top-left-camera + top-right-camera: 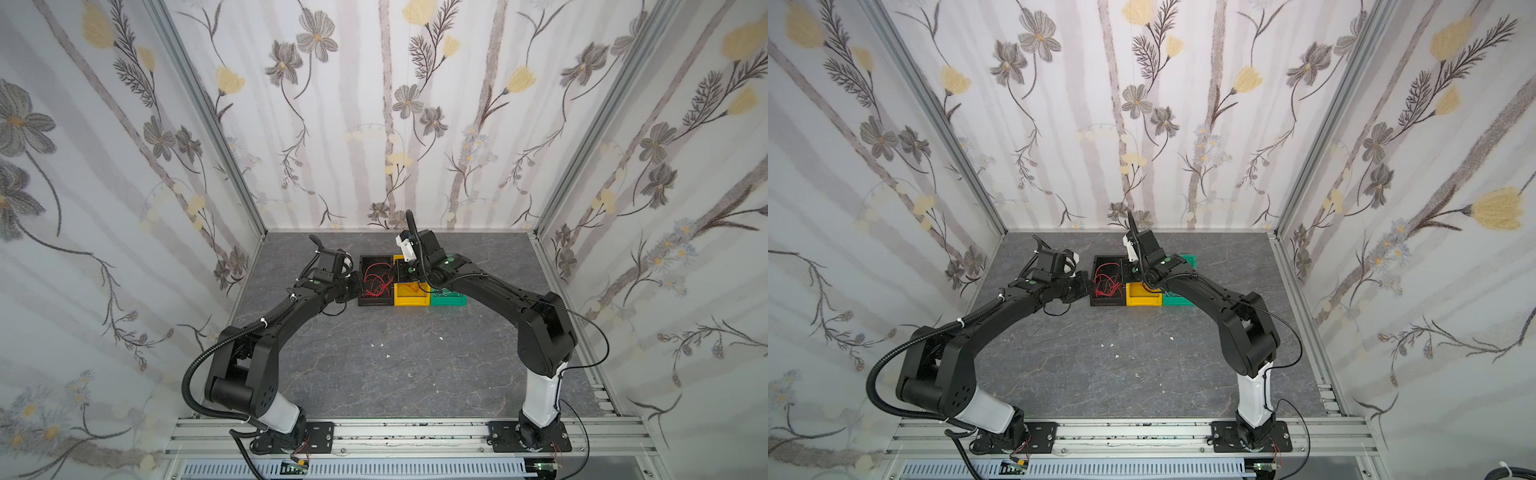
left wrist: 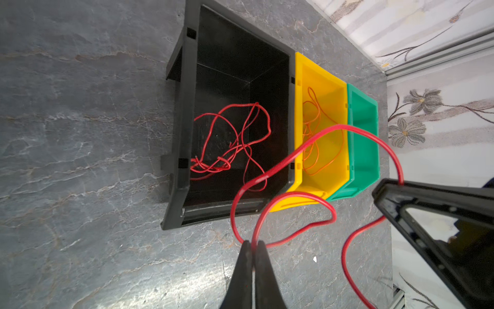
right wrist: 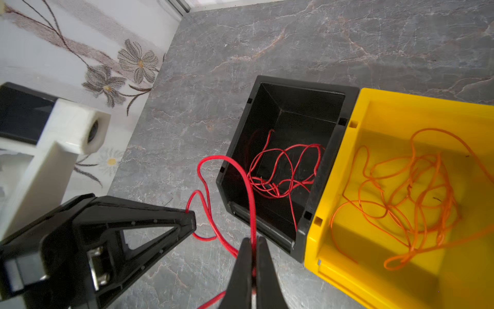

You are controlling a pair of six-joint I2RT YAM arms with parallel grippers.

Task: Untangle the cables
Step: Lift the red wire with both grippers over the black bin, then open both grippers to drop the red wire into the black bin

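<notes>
A tangle of red cables (image 2: 230, 144) lies in the black bin (image 2: 187, 107), and orange cables (image 3: 411, 187) lie in the yellow bin (image 3: 374, 96). One long red cable (image 2: 331, 129) loops outside the black bin, above the table. My left gripper (image 2: 253, 242) is shut on that red cable. My right gripper (image 3: 252, 240) is shut on the same cable further along. In both top views the two grippers (image 1: 355, 286) (image 1: 399, 272) sit close together over the black bin (image 1: 1106, 302).
A green bin (image 2: 366, 149) stands beside the yellow bin, so the three bins form a row near the back wall. Small white scraps (image 1: 380, 345) lie on the grey stone-patterned tabletop. Flowered walls enclose the table on three sides.
</notes>
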